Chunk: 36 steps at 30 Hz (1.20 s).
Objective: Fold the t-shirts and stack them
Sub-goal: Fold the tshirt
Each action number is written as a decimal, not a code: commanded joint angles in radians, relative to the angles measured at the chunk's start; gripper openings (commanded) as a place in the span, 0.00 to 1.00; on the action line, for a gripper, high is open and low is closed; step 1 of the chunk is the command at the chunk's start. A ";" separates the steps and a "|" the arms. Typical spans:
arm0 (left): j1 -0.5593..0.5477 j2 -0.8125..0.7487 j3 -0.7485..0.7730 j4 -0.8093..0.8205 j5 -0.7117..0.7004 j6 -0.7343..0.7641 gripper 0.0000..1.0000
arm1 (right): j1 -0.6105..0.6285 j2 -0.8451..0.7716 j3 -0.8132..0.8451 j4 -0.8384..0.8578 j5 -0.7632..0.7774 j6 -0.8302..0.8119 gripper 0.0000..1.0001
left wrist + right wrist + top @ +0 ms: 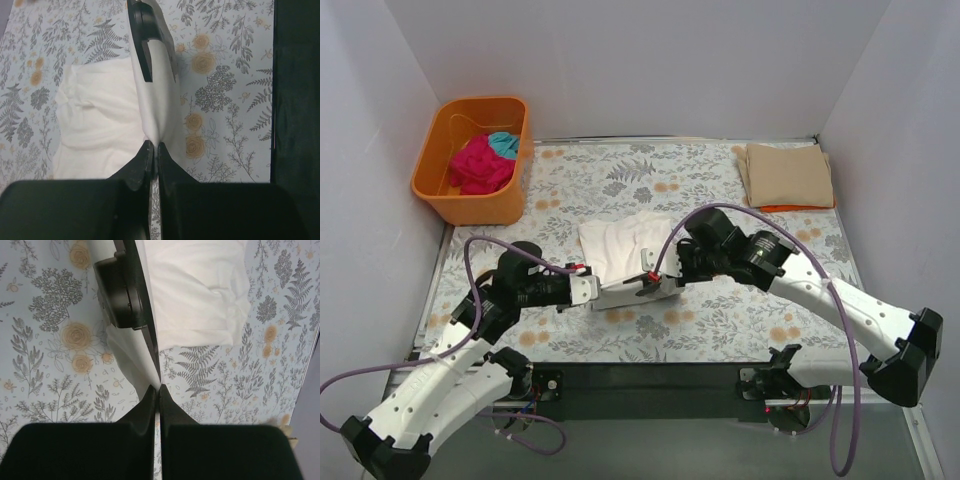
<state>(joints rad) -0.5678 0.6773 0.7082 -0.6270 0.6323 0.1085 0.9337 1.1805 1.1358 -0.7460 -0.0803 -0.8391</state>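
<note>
Top external: both jaws clamp the white t-shirt (620, 248).

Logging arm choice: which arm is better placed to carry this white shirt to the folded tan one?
Right, probably. Left hand and right hand are both shut on the white t-shirt, but the tan t-shirt lies at the far right.

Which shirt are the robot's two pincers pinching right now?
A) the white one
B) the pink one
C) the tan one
A: the left pincer and the right pincer are both shut on the near edge of the white shirt. The tan shirt lies folded at the far right, and the pink shirt sits in the orange tub.
</note>
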 commanded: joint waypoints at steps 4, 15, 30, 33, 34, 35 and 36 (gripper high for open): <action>0.009 0.005 -0.002 0.076 -0.118 -0.044 0.00 | -0.088 0.116 0.113 -0.016 0.004 -0.095 0.01; 0.131 0.156 0.050 0.214 -0.089 -0.043 0.00 | -0.210 0.310 0.335 -0.016 -0.059 -0.202 0.01; 0.336 0.461 0.139 0.364 0.032 -0.021 0.00 | -0.305 0.602 0.599 0.007 -0.085 -0.295 0.01; 0.350 0.513 0.135 0.426 0.021 -0.059 0.00 | -0.325 0.674 0.654 0.014 -0.095 -0.299 0.01; 0.355 0.528 0.134 0.443 0.017 -0.069 0.00 | -0.328 0.692 0.669 0.017 -0.098 -0.302 0.01; 0.356 0.556 0.131 0.470 0.003 -0.084 0.00 | -0.332 0.726 0.682 0.019 -0.099 -0.305 0.01; 0.359 0.571 0.134 0.478 -0.002 -0.089 0.00 | -0.338 0.743 0.694 0.025 -0.102 -0.310 0.01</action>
<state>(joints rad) -0.2256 1.2247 0.8165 -0.2173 0.6468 0.0532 0.6243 1.8896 1.7645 -0.7483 -0.1986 -1.0779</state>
